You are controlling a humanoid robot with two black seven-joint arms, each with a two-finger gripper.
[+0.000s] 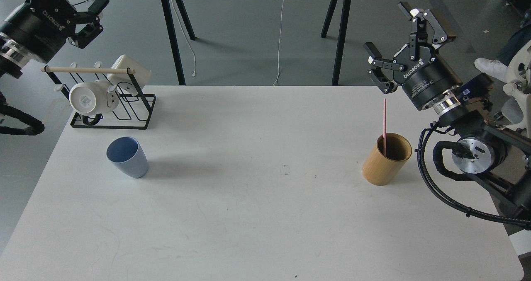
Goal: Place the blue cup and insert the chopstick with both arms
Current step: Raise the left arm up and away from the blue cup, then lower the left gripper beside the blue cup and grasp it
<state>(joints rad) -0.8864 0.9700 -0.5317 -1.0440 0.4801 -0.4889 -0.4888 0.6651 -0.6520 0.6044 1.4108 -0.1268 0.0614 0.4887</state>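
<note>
The white desk (249, 214) fills the lower part of the frame, its near stretch bare. On it, left of centre, the blue cup (127, 157) stands upright with its mouth open to the camera, touching nothing around it. Well apart from it, on the right side of the desk, a tan wooden holder (386, 161) stands upright, and the pink chopstick (384, 123) rises out of it, nearly vertical, its lower end inside the holder near the back wall.

The right pincer (408, 51) hangs in the air at the upper right of the frame, above and to the right of the chopstick's tip and clear of it. Its two fingers are spread wide and nothing is between them. The right arm (468, 144) leads away from it to the right edge, with a black cable looping below the wrist.

The left pincer (89, 18) sits in the upper left corner, above the mug rack (112, 111). Its fingers are parted and released, gripping nothing, and it is well apart from the cup.

The black wire rack stands on the desk's upper left corner, behind the cup. White mugs (89, 98) hang on it, and a pale wooden rod (87, 70) lies across its top. Beyond the desk, the black legs of another table (176, 36) stand on the grey floor.
</note>
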